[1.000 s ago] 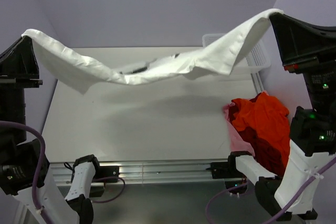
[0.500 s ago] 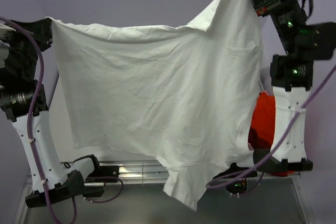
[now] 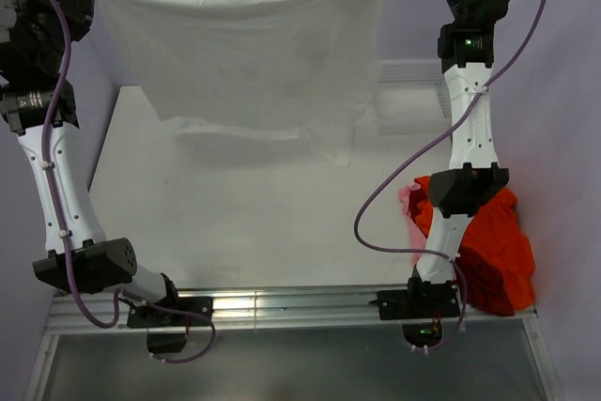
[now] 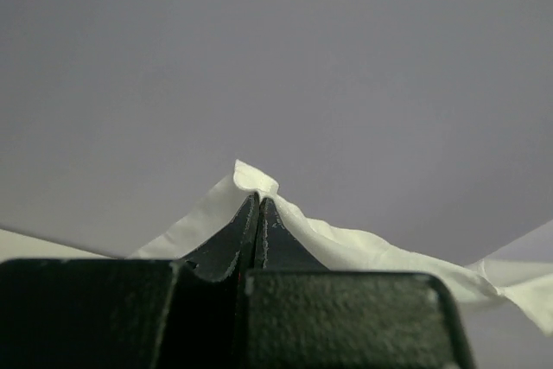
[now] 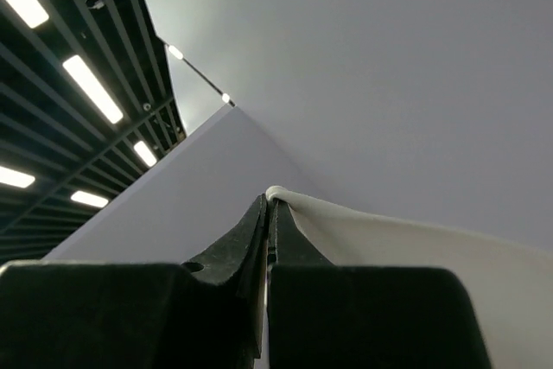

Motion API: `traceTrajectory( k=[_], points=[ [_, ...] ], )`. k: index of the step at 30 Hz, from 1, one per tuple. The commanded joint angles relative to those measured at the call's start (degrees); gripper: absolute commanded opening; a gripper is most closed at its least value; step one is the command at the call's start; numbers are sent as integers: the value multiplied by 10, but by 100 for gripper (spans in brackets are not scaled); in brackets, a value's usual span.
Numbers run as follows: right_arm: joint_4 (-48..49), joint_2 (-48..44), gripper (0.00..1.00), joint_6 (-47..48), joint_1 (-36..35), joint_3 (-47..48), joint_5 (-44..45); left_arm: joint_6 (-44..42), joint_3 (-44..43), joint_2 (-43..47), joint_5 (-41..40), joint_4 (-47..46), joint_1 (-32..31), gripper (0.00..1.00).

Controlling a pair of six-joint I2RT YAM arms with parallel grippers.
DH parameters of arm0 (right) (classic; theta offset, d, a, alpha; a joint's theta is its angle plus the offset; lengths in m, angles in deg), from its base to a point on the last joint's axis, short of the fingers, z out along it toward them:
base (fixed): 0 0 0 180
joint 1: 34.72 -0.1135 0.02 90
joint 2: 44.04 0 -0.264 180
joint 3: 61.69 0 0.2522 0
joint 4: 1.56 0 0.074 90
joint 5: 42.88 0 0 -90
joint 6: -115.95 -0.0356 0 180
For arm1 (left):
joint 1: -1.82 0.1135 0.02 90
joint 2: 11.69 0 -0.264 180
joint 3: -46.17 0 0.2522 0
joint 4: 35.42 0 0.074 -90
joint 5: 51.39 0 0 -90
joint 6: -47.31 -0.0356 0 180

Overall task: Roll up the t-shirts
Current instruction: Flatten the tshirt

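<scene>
The left gripper (image 4: 258, 205) is pinching one top corner of the white t-shirt (image 3: 254, 53) with closed jaws, and the right gripper (image 5: 267, 205) is clamping the other. The shirt is hanging spread between them over the table (image 3: 235, 223), perhaps not touching it.

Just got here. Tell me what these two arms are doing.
A white t-shirt is held up spread out, high above the table. The left gripper and the right gripper are each shut on an edge of it, so it hangs like a curtain. Orange-red t-shirts lie heaped at the table's right side. Nothing is rolled yet.
</scene>
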Motion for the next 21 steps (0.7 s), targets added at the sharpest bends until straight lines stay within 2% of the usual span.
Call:
traceTrajectory(
  k=[1, 3, 6, 8, 9, 10, 12, 13, 16, 18, 19, 21],
  points=[
    [119, -47, 0, -29, 13, -5, -25, -3, -3, 47, 8, -69, 2, 0],
    [185, -45, 0, -74, 23, -32, -48, -5, 73, 72, 6, -94, 2, 0],
    [271, -79, 0, -112, 36, -134, -83, 4, 205, 132, 10, -157, 2, 0],
    [312, -113, 0, -107, 39, -250, -110, 5, 310, 184, -1, -185, 2, 0],
    [332, -153, 0, -104, 39, -352, -118, 4, 345, 204, -6, -186, 2, 0],
    [346, -179, 0, -91, 38, -405, -122, 3, 377, 238, -11, -187, 1, 0],
    [357, -223, 0, -69, 33, -506, -124, -2, 470, 268, -22, -186, 1, 0],
    [363, -267, 0, -55, 32, -601, -124, 0, 500, 294, -24, -181, 0, 0],
    [390, -345, 0, -34, 29, -781, -121, 15, 653, 352, -7, -200, -1, 0],
    [406, -388, 0, -31, 29, -860, -121, 10, 690, 388, -7, -182, -2, 0],
    [381, -436, 0, -9, 28, -918, -121, 5, 706, 425, -10, -166, -2, 0],
    [307, -486, 0, 38, 24, -968, -112, -13, 711, 456, 3, -111, -2, 1]
  ],
)
